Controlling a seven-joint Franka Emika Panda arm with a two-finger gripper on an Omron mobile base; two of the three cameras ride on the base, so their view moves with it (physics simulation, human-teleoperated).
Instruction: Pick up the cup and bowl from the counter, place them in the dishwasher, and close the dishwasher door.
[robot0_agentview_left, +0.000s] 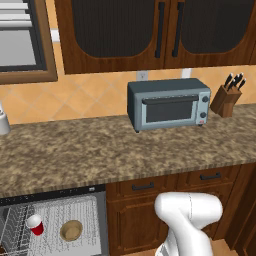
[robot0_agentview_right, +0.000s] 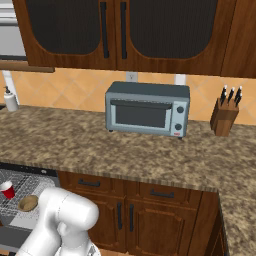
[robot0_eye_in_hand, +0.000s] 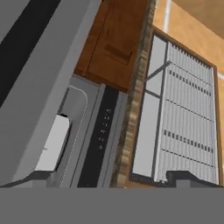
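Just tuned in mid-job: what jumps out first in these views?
The grey toaster oven sits mid-counter against the tiled wall, a knife block to its right. Low on the left, the dishwasher stands open, with the red cup and the tan bowl side by side on its rack. The hand view looks along the grey door at a steep tilt.

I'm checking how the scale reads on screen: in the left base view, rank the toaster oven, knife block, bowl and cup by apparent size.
1. Toaster oven, clearly largest.
2. Knife block.
3. Bowl.
4. Cup.
Bowl and cup look nearly alike, so their order is unsure.
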